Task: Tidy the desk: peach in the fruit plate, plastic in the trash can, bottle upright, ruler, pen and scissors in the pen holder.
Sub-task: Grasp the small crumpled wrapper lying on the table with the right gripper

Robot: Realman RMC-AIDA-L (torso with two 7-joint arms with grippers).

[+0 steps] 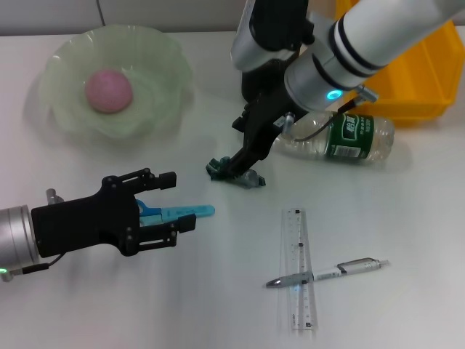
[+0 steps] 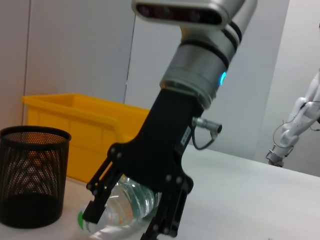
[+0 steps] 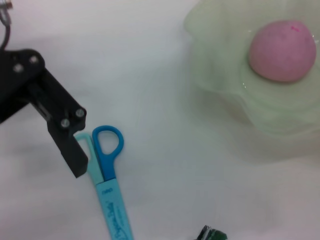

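The pink peach (image 1: 109, 90) lies in the pale green fruit plate (image 1: 156, 69). Blue scissors (image 1: 180, 212) lie on the table between the open fingers of my left gripper (image 1: 183, 201); the right wrist view shows one finger (image 3: 67, 142) beside the scissors' handle (image 3: 107, 150). My right gripper (image 1: 240, 164) is open, its tips right at the crumpled dark green plastic (image 1: 234, 173). It also shows open in the left wrist view (image 2: 127, 225). The clear bottle (image 1: 341, 136) with a green label lies on its side behind it. The clear ruler (image 1: 299, 269) and pen (image 1: 330, 273) lie crossed at the front right.
A yellow bin (image 1: 425, 73) stands at the back right. A black mesh pen holder (image 2: 32, 175) stands in front of the yellow bin (image 2: 95, 130) in the left wrist view. The peach (image 3: 282, 50) and plate (image 3: 220, 55) also show in the right wrist view.
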